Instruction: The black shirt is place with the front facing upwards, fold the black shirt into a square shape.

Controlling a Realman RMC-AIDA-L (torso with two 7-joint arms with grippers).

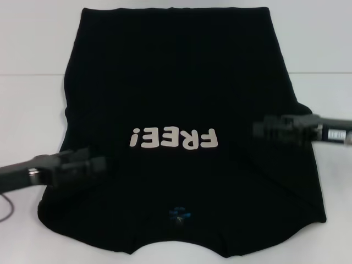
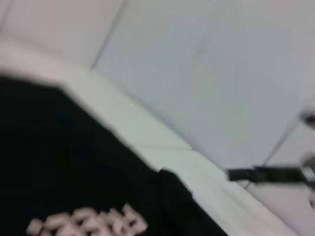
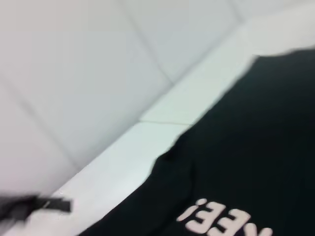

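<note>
The black shirt (image 1: 176, 82) lies flat on the white table (image 1: 33, 110), front up, with its collar at the near edge and its hem far away. The white "FREE!" lettering (image 1: 175, 138) reads upside down, and a small blue neck label (image 1: 179, 213) shows near the collar. My left gripper (image 1: 99, 165) reaches in over the shirt's left side, level with the lettering. My right gripper (image 1: 258, 129) hovers over the shirt's right side, a little farther back. The left wrist view shows the shirt (image 2: 59, 162) and the right arm (image 2: 268, 173) beyond it. The right wrist view shows the shirt (image 3: 256, 142).
White tabletop surrounds the shirt on the left, right (image 1: 330, 93) and behind it. A dark cable (image 1: 6, 208) loops at the near left beside the left arm.
</note>
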